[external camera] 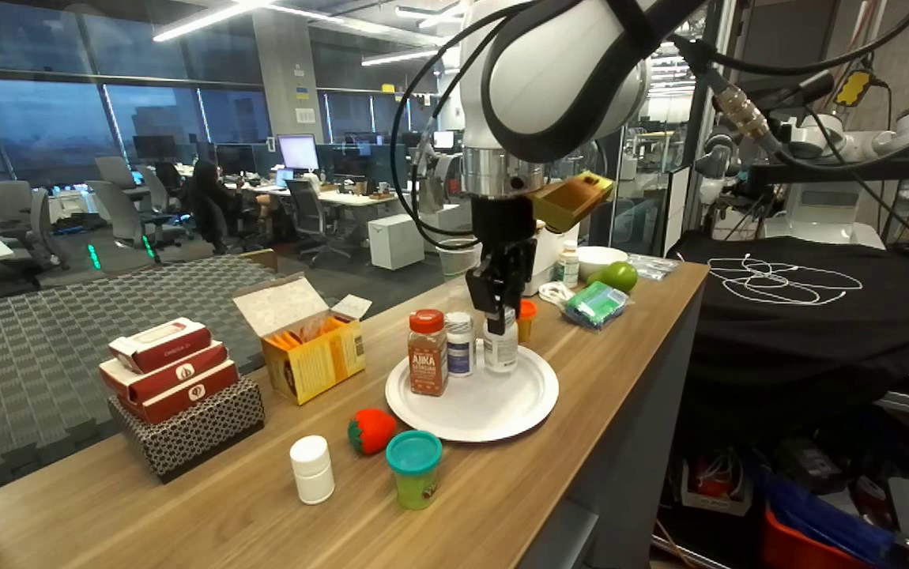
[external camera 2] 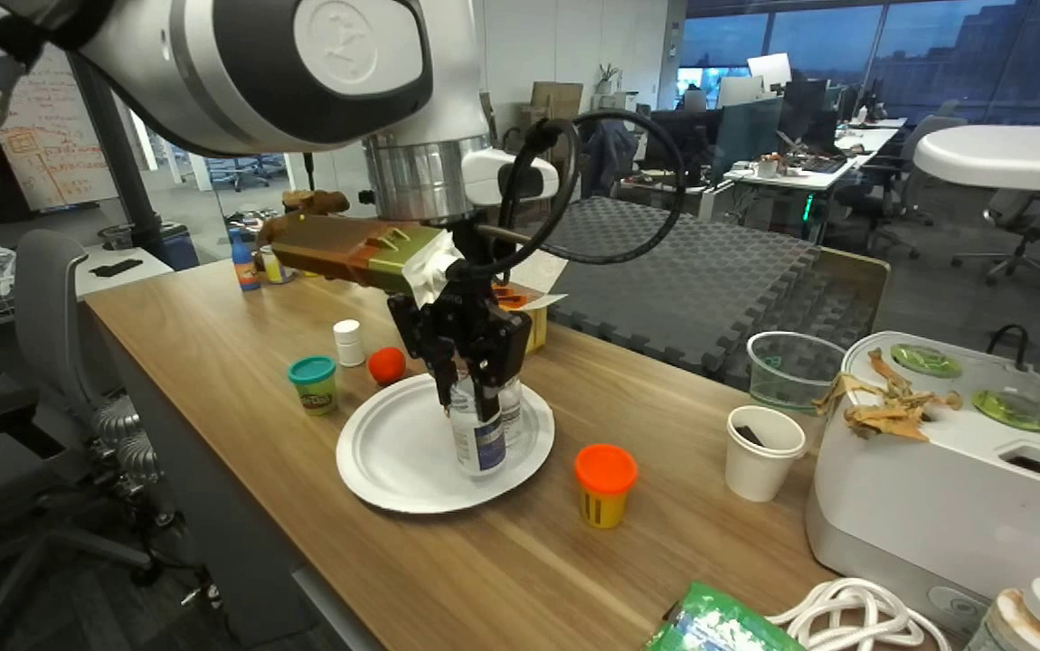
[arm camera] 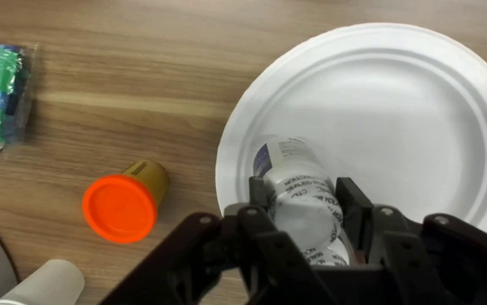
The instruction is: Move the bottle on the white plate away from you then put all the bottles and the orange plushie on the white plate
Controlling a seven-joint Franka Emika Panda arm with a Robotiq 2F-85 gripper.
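One plate (external camera: 502,407) bears three bottles (external camera: 459,362); there is one orange plushie (external camera: 375,431).

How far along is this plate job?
Looks done: the red-capped bottle and a white-capped bottle stand on the white plate.
In hand: the claw is closed on another white bottle at the plate; whether its move is finished, I can't tell.
Left: the small plain bottle, orange plushie and, if it counts, teal-lidded tub, all off the plate.
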